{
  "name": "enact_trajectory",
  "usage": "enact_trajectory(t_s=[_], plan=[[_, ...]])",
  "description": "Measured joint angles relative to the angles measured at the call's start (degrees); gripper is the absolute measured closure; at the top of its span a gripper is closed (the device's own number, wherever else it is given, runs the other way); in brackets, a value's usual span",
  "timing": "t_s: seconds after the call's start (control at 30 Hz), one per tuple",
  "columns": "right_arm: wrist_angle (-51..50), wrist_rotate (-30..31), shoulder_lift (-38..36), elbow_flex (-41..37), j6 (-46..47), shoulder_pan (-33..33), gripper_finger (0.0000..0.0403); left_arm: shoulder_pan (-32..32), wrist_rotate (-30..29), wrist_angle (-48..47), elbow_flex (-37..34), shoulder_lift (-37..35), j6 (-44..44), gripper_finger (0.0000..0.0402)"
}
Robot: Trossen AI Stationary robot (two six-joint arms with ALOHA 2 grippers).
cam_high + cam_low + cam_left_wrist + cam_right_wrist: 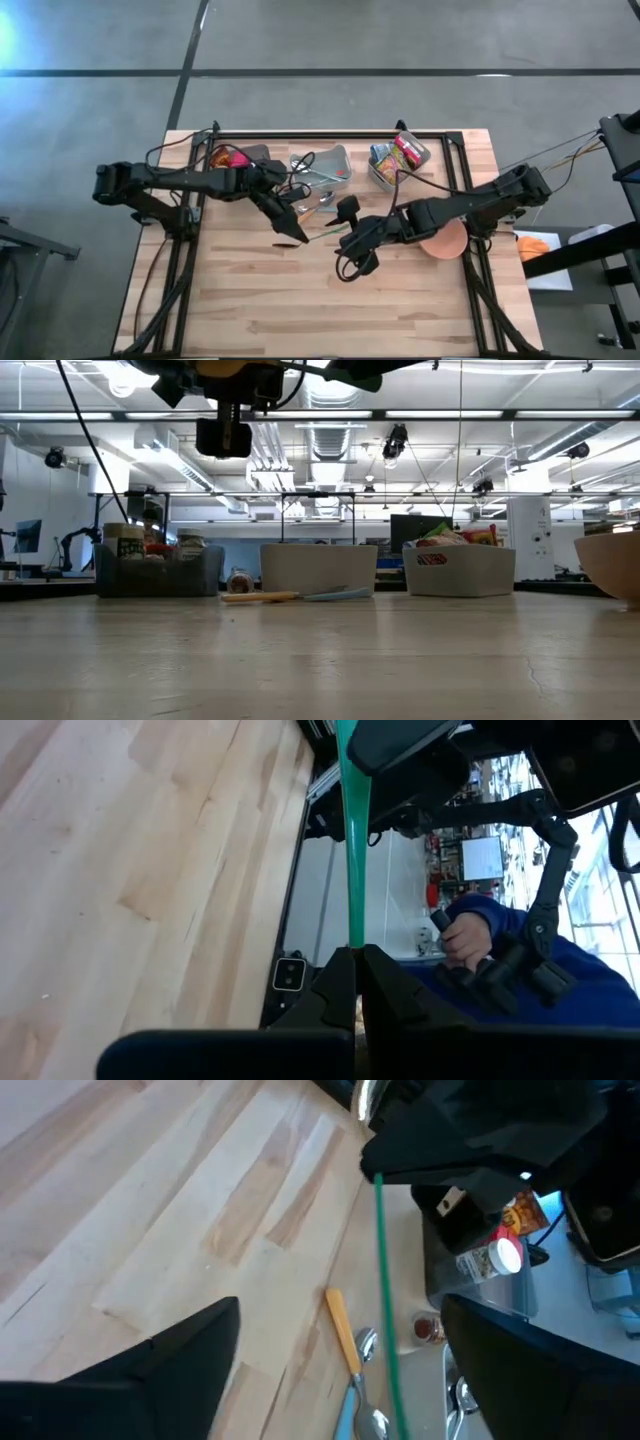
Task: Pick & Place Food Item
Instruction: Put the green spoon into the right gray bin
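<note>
A spoon with a thin green handle (354, 840) hangs above the middle of the table, with my left gripper (357, 952) shut on its neck. In the high view its handle runs from my left gripper (300, 237) toward my right gripper (352, 236). My right gripper (342, 1308) is open. Its two fingers stand wide on either side of the green handle (386, 1290) without touching it. My left gripper pinches the spoon's neck between its two fingertips, with the head sticking out on the other side. The handle runs straight on ahead of the fingers, toward the table's right side. It is lifted clear of the table, and its free end reaches in among my right gripper's fingers.
Three bins line the far edge: a dark one (236, 158), a pale one with utensils (335, 160), and one with food packets (398, 157). Loose spoons (345, 1335) and a small jar (428, 1327) lie before them. A tan bowl (445, 241) sits at the right. A person's sleeve (560, 970) shows beyond the table.
</note>
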Motion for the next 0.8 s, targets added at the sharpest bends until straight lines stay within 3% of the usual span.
enact_trajectory(t_s=[0.33,0.8], plan=[[0.07,3.12,0.94,0.00,-1.07,-0.48,0.0202,-0.11,-0.02,1.02,0.00,0.02,-0.63,0.0401],[1.53,4.52,0.72,0.00,-1.03,-0.44,0.0351,-0.13,-0.04,1.13,0.00,0.02,-0.58,0.0401]])
